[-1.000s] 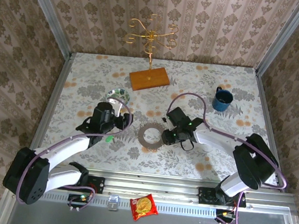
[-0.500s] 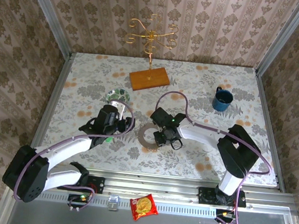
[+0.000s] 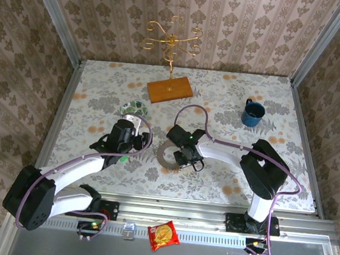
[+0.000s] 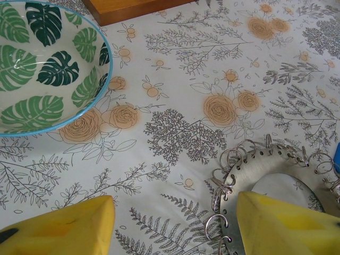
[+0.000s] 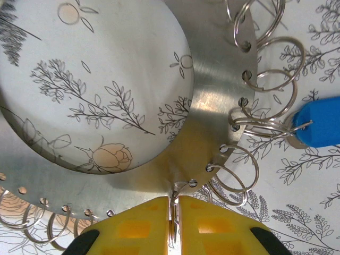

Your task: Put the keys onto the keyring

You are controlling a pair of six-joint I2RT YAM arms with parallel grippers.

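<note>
The keyring [image 5: 212,101] is a flat grey metal ring on the flowered cloth, with small wire split rings along its rim. My right gripper [image 5: 174,212] is at its near rim, shut on one upright split ring. A blue key [image 5: 319,125] lies just outside the rim, its head touching another split ring. From above, the keyring [image 3: 165,157] lies between both arms, with the right gripper [image 3: 179,157] over its right side. My left gripper [image 4: 175,223] is open at the keyring's [image 4: 265,170] left edge, one yellow finger [image 4: 281,220] over the plate.
A green-leaf bowl [image 3: 134,108] sits just behind the left gripper. A wooden base with a gold stand [image 3: 169,90] is at the back. A blue mug [image 3: 252,113] stands at the right. A snack packet [image 3: 163,235] lies below the table's front rail.
My right arm has swung left over the keyring, and its jaws have closed on a split ring. The left gripper has stayed open and shifted only slightly.
</note>
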